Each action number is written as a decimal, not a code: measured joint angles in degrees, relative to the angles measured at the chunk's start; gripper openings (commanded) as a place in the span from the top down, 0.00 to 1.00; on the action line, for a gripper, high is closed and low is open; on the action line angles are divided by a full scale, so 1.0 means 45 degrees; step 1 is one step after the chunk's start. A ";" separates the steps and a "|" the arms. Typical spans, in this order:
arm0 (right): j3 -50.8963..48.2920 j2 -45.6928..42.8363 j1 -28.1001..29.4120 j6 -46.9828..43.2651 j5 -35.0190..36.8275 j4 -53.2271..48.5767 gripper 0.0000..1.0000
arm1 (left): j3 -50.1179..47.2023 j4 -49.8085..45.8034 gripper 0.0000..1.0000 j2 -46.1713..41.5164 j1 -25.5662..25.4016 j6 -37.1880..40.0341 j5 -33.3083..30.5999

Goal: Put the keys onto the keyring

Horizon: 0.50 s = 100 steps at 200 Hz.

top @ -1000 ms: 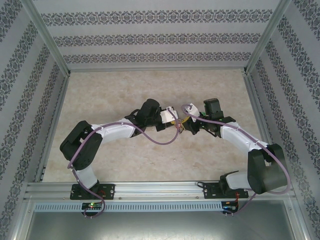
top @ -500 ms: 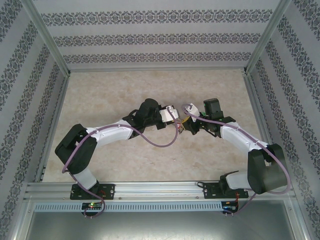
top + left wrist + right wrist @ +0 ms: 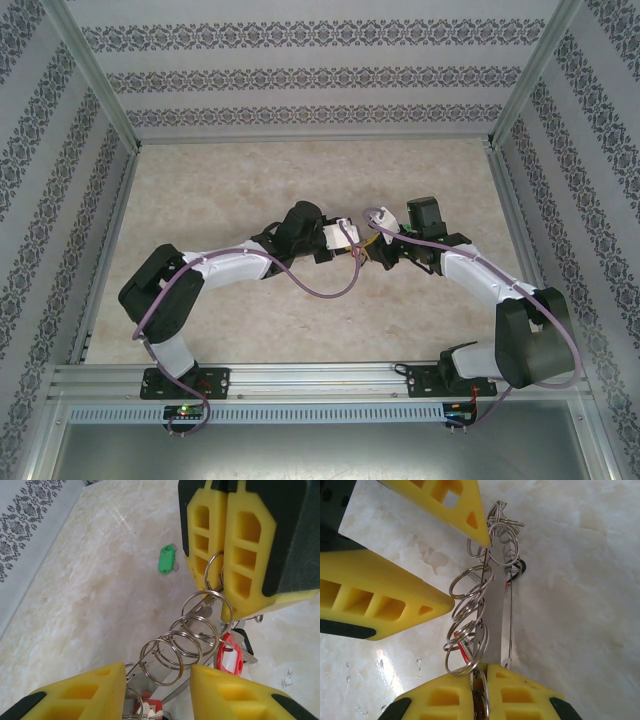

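Presently: right gripper fingers pressed together, pinching one link of the keyring; left gripper fingers spread, the links lying between them; red key with pale label just beside the links; green tag on the surface, well apart.

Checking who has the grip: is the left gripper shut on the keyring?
No, in the left wrist view the left gripper has its fingers wide apart, with the links of the keyring running between them.
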 measured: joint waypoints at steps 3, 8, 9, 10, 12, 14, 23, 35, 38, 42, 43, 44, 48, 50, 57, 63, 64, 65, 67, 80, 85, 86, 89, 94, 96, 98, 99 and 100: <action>-0.0005 0.0000 0.0015 0.0000 0.0005 -0.0005 1.00 | 0.0000 0.0005 0.60 0.0024 0.0000 0.0034 0.0000; -0.0005 0.0000 0.0034 0.0005 0.0010 -0.0005 1.00 | 0.0000 0.0015 0.60 0.0029 0.0000 0.0063 -0.0005; -0.0005 -0.0005 0.0034 0.0005 0.0019 -0.0005 1.00 | 0.0000 0.0015 0.60 0.0034 0.0000 0.0078 -0.0010; 0.0000 -0.0010 0.0034 0.0005 0.0024 -0.0005 1.00 | 0.0000 0.0010 0.60 0.0034 0.0000 0.0092 -0.0015; -0.0005 -0.0015 0.0039 0.0005 0.0034 -0.0005 1.00 | 0.0000 0.0010 0.60 0.0034 0.0000 0.0102 -0.0024; 0.0000 -0.0019 0.0039 0.0005 0.0044 -0.0005 1.00 | 0.0000 0.0010 0.60 0.0034 0.0000 0.0121 -0.0039; -0.0005 -0.0019 0.0039 0.0005 0.0049 -0.0005 1.00 | 0.0000 0.0015 0.60 0.0034 -0.0005 0.0194 -0.0044; -0.0005 -0.0019 0.0039 0.0005 0.0049 -0.0005 1.00 | 0.0000 0.0019 0.61 0.0039 -0.0005 0.0282 -0.0058; -0.0005 -0.0019 0.0039 0.0005 0.0049 -0.0010 1.00 | 0.0000 0.0019 0.61 0.0039 -0.0005 0.0287 -0.0068; -0.0005 -0.0019 0.0039 0.0005 0.0053 -0.0010 1.00 | 0.0000 0.0019 0.61 0.0039 -0.0005 0.0296 -0.0083; -0.0005 -0.0019 0.0039 0.0005 0.0049 -0.0005 1.00 | 0.0000 0.0019 0.62 0.0039 -0.0005 0.0296 -0.0083; -0.0005 -0.0019 0.0039 0.0005 0.0053 -0.0005 1.00 | 0.0005 0.0024 0.62 0.0039 -0.0005 0.0296 -0.0083; -0.0005 -0.0019 0.0039 0.0005 0.0053 -0.0010 1.00 | 0.0000 0.0029 0.62 0.0039 -0.0005 0.0316 -0.0087; -0.0005 -0.0019 0.0039 0.0005 0.0049 -0.0010 1.00 | 0.0000 0.0029 0.62 0.0039 -0.0005 0.0316 -0.0087; -0.0005 -0.0019 0.0039 0.0005 0.0053 -0.0010 1.00 | 0.0005 0.0044 0.63 0.0039 -0.0005 0.0325 -0.0087; -0.0005 -0.0019 0.0039 0.0005 0.0049 -0.0010 1.00 | 0.0005 0.0058 0.64 0.0039 -0.0005 0.0321 -0.0087; -0.0005 -0.0019 0.0039 0.0005 0.0049 -0.0010 1.00 | 0.0005 0.0058 0.64 0.0039 -0.0005 0.0325 -0.0087; -0.0005 -0.0019 0.0039 0.0005 0.0049 -0.0010 1.00 | 0.0005 0.0063 0.64 0.0039 -0.0005 0.0325 -0.0087; -0.0010 -0.0019 0.0039 0.0005 0.0049 -0.0010 1.00 | 0.0005 0.0063 0.64 0.0039 -0.0005 0.0325 -0.0087; -0.0015 -0.0019 0.0039 0.0005 0.0049 -0.0010 1.00 | 0.0005 0.0078 0.66 0.0039 -0.0005 0.0325 -0.0092; -0.0015 -0.0019 0.0039 0.0005 0.0049 -0.0010 1.00 | 0.0005 0.0087 0.67 0.0039 -0.0005 0.0330 -0.0092; -0.0015 -0.0019 0.0039 0.0005 0.0049 -0.0015 1.00 | 0.0005 0.0092 0.67 0.0039 -0.0005 0.0330 -0.0097; -0.0015 -0.0019 0.0039 0.0005 0.0049 -0.0015 1.00 | 0.0005 0.0092 0.67 0.0039 -0.0005 0.0330 -0.0097; -0.0015 -0.0019 0.0039 0.0005 0.0049 -0.0019 1.00 | 0.0010 0.0092 0.67 0.0039 -0.0005 0.0330 -0.0102; -0.0015 -0.0019 0.0039 0.0005 0.0049 -0.0015 1.00 | 0.0015 0.0092 0.67 0.0044 -0.0005 0.0335 -0.0107; -0.0015 -0.0019 0.0039 0.0005 0.0049 -0.0015 1.00 | 0.0024 0.0092 0.67 0.0044 -0.0005 0.0340 -0.0112; -0.0015 -0.0019 0.0039 0.0005 0.0049 -0.0015 1.00 | 0.0029 0.0092 0.67 0.0044 -0.0005 0.0340 -0.0112; -0.0015 -0.0019 0.0039 0.0005 0.0049 -0.0015 1.00 | 0.0029 0.0092 0.67 0.0044 -0.0005 0.0340 -0.0112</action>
